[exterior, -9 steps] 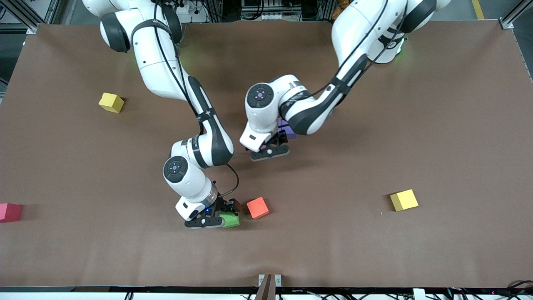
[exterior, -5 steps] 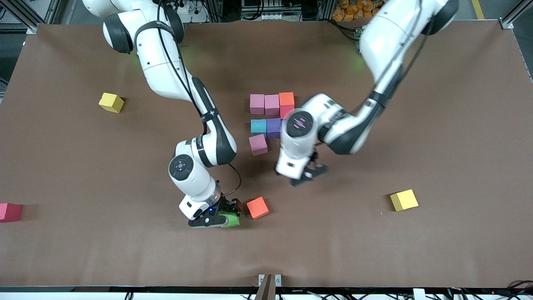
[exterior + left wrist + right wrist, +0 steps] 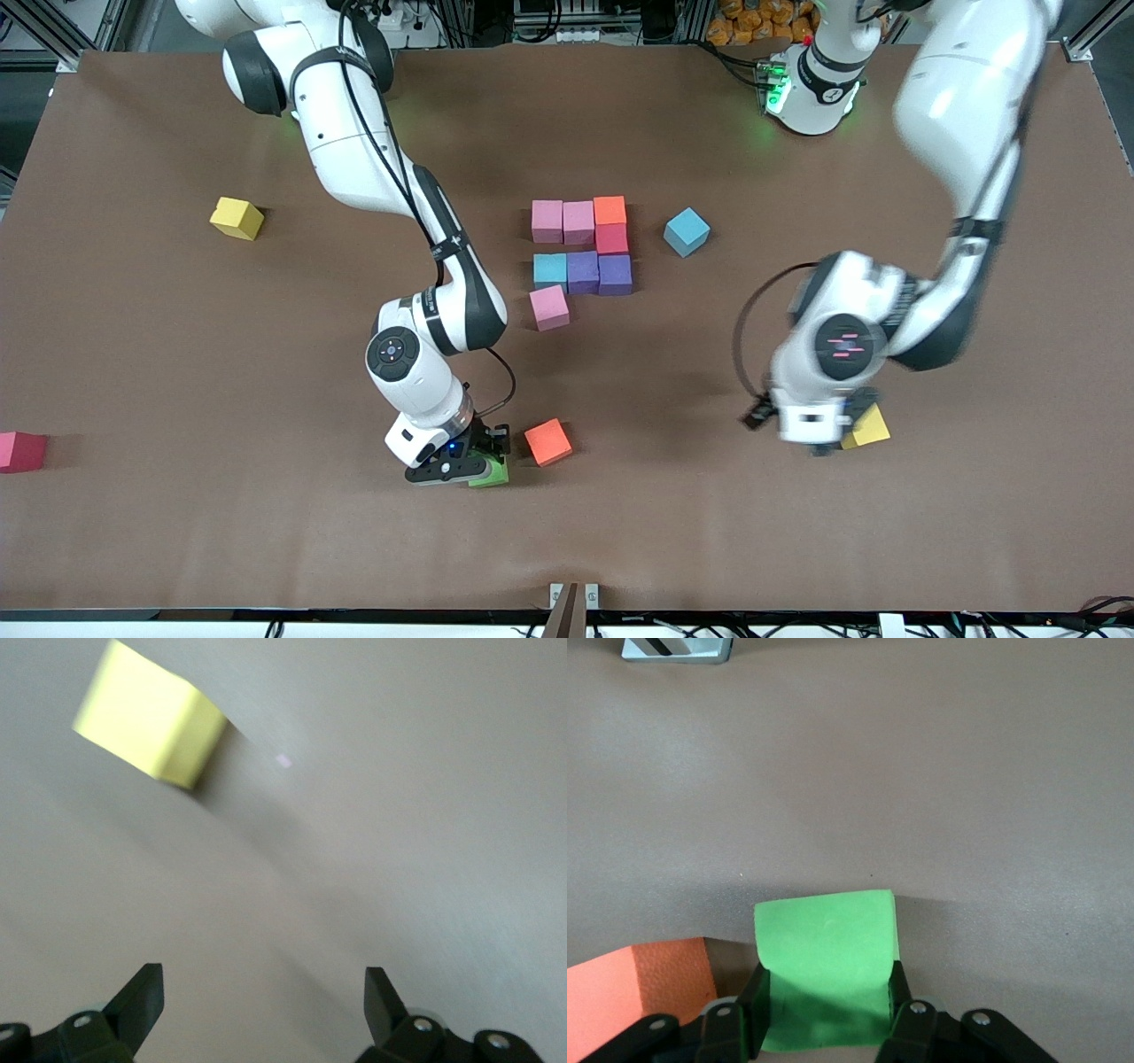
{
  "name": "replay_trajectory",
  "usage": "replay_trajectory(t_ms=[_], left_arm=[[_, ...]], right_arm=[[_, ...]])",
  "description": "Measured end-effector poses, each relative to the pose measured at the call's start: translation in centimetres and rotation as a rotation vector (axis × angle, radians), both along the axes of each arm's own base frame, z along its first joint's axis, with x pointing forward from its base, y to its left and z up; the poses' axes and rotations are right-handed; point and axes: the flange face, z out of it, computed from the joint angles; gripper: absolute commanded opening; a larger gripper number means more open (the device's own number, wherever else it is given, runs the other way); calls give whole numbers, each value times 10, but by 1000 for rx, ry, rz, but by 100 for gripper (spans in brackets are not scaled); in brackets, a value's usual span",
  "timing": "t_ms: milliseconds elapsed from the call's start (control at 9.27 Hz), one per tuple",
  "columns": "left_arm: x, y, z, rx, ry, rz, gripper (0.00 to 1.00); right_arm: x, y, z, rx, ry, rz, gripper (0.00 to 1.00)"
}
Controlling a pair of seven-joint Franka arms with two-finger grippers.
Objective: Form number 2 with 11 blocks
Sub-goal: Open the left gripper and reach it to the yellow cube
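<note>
We see the right gripper (image 3: 468, 468) down on the table (image 3: 177, 354), its fingers (image 3: 757, 997) closed against two sides of the green block (image 3: 826, 966), with an orange block (image 3: 547, 441) just beside it. At mid-table the part-built number 2 (image 3: 580, 252) is eight matte cubes, and a blue block (image 3: 687, 231) lies near it. Our left gripper (image 3: 263, 997) hangs with fingers spread wide over the table beside a yellow block (image 3: 868, 427), nothing between them.

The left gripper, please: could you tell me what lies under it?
The left gripper, open, hangs over bare table beside a yellow block; the arm partly covers that block.
</note>
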Motion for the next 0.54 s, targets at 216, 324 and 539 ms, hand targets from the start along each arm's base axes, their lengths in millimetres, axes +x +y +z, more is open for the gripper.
replay_trajectory(t_ms=[216, 324, 539], left_arm=[[-16, 63, -1, -1, -32, -42, 100], [-22, 92, -7, 1, -27, -67, 100], [-22, 150, -10, -1, -22, -108, 100]], right_arm=[[-1, 1, 3, -14, 40, 16, 0], [-4, 5, 9, -18, 87, 31, 0], [-16, 25, 43, -9, 141, 74, 0]])
